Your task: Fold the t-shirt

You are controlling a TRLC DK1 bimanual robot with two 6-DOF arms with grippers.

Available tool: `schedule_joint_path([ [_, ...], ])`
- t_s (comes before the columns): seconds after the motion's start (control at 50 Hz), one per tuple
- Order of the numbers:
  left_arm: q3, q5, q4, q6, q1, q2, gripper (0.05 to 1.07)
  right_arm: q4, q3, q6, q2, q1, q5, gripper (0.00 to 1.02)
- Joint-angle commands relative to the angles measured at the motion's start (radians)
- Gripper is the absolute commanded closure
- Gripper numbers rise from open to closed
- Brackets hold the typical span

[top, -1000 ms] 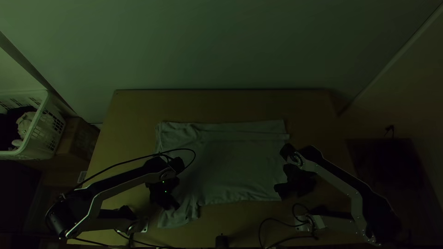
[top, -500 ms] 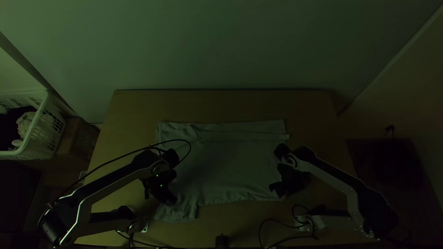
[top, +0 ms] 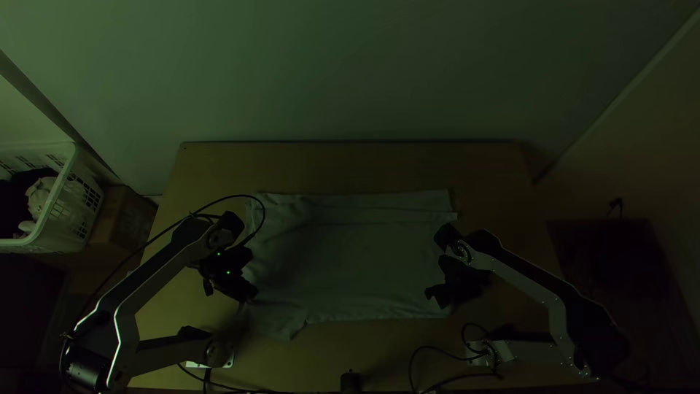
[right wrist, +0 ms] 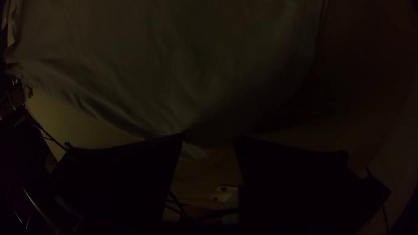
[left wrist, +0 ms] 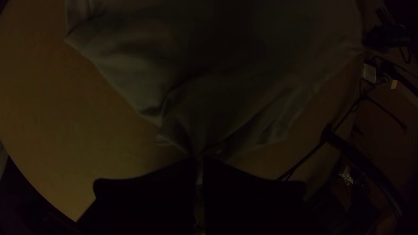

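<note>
1. T-shirt [top: 357, 255]: lies across the middle of the desk [top: 350, 164], mostly spread, its long sides roughly parallel to the desk's far and near edges. A layered strip runs along its far side. The end toward the desk's left edge is wrinkled, and a flap, probably a sleeve, juts toward the near edge.

2. Left gripper [left wrist: 199, 157]: located at the shirt's left side, close to its near-left corner. The fingers are closed on a pinch of cloth, with creases fanning out from the tips. Probable purpose: to control the protruding flap so that it can be drawn straight or tucked in ahead of the main fold.

3. Right gripper [right wrist: 209, 136]: located at the shirt's near-right corner. The fingers stand apart, with the near border of the cloth beneath and just beyond the gap; contact cannot be determined. Probable purpose: placement ready to grip that corner for a two-sided fold.

4. Caution: pulling the pinch too hard could skew the shirt, since the opposite end appears unsecured.

5. Container: a white plastic basket [top: 55, 146] with slotted walls is beyond the desk's left edge. Contents: dark cloth [top: 13, 208] and a bunched pale cloth [top: 38, 193]. A brown box [top: 125, 222] is beside it; its contents cannot be determined.
</note>
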Motion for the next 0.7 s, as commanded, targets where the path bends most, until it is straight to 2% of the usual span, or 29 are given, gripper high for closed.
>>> schedule_joint_path([
  [0.0, 0.020, -0.005, -0.033, 0.041, 0.019, -0.015, 1.04, 0.029, -0.006, -0.010, 0.017, 0.004, -0.003, 0.61],
  [0.1, 0.034, -0.005, -0.043, 0.049, 0.032, -0.016, 1.04, 0.081, -0.021, -0.018, -0.027, 0.012, -0.002, 0.98],
  [0.12, 0.037, -0.005, -0.046, 0.050, 0.033, -0.016, 1.04, 0.085, -0.021, -0.016, -0.039, 0.010, -0.002, 1.00],
  [0.44, 0.164, 0.003, -0.037, 0.056, 0.105, 0.025, 1.04, 0.032, 0.076, -0.050, -0.109, -0.069, 0.010, 1.00],
  [0.68, 0.279, 0.011, -0.008, 0.052, 0.153, 0.097, 1.04, 0.021, 0.189, -0.093, -0.063, -0.138, 0.029, 1.00],
])
